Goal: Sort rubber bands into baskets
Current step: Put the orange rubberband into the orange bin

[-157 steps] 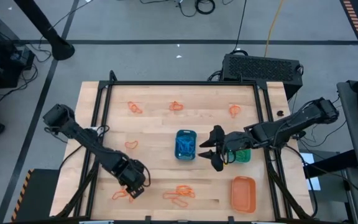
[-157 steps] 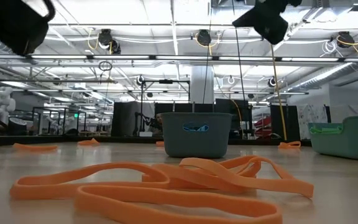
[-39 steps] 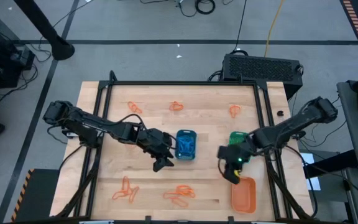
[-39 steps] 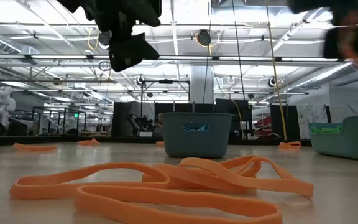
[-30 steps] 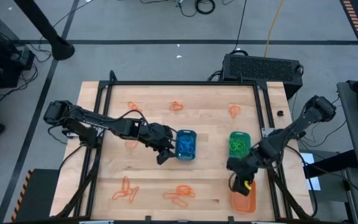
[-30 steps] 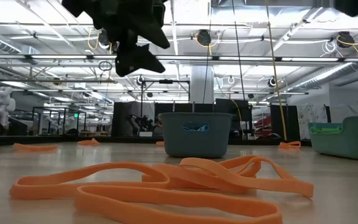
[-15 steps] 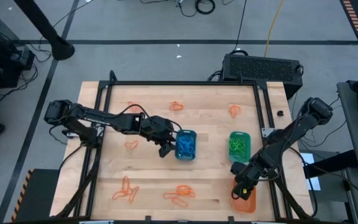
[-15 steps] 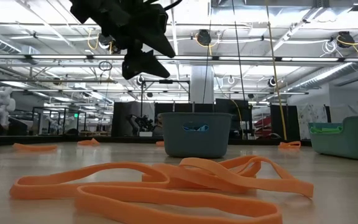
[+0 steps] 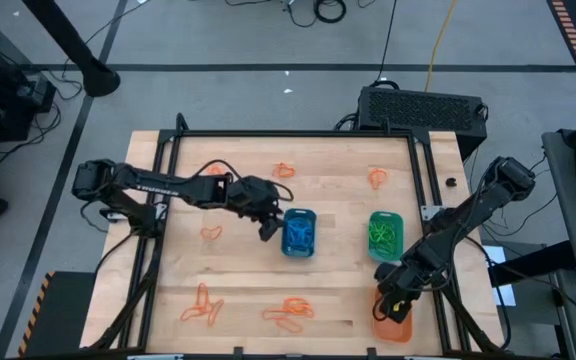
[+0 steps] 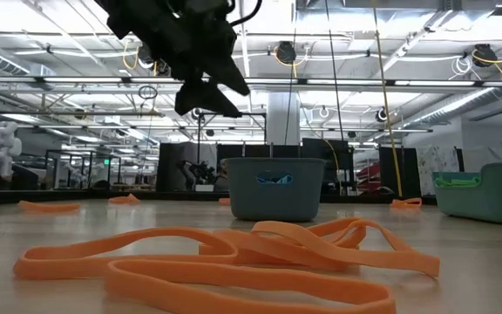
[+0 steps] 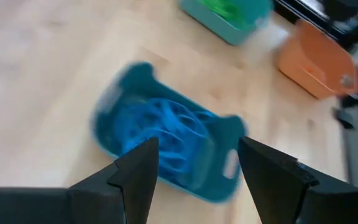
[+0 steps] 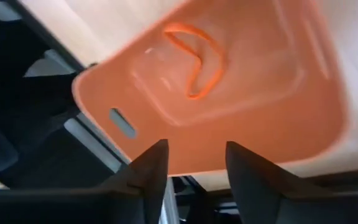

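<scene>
Right gripper (image 9: 392, 307) spread over orange basket (image 12: 241, 106) (one orange band (image 12: 194, 59) inside). Left gripper (image 11: 194, 171) spread, empty, just beside blue basket (image 9: 299, 232), well apart from orange basket.

One camera looks straight down over the whole desk (image 9: 268, 200). A second sits at desk height, facing the room. Each wrist camera looks closely down: left on the blue basket (image 11: 166, 152), right on the orange basket (image 12: 229, 93), both shared with the overhead.
</scene>
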### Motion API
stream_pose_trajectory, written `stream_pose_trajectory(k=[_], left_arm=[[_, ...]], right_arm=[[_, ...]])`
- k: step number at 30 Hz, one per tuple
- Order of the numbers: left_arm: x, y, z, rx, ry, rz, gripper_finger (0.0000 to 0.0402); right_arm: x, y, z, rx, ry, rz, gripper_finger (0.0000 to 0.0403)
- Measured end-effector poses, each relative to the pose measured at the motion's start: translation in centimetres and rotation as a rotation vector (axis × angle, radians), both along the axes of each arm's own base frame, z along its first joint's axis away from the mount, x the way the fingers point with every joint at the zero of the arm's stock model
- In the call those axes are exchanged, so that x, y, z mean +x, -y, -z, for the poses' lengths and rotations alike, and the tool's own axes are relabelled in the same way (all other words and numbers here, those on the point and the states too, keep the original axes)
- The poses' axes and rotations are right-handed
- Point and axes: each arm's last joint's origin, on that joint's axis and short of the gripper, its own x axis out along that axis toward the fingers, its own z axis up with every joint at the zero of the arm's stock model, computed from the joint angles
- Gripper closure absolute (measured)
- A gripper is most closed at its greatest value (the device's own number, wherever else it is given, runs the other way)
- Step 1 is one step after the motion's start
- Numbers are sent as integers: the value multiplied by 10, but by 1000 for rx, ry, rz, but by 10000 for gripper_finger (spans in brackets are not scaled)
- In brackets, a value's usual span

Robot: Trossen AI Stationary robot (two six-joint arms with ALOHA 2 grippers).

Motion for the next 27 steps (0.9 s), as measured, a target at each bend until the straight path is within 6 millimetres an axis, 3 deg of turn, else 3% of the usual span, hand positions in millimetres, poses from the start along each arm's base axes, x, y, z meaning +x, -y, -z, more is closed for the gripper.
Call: stream_pose_trajectory(k=[6,9,12,18,27], left_arm=[[-2,-37,-14,115,-76,-153,175],[-6,-68,-18,176,-133,-207,175],[-11,-104,-13,122,-160,-243,175],[-23,-155,26,9,-300,-353,175],[-9,-172,66,-20,-337,-380,175]], right_arm=[[7,-6,-4,68,63,23,228],[12,-10,-8,124,116,38,225],[16,-13,-12,172,158,61,225],[21,-11,-16,123,254,150,225],[25,10,-39,25,503,278,225]])
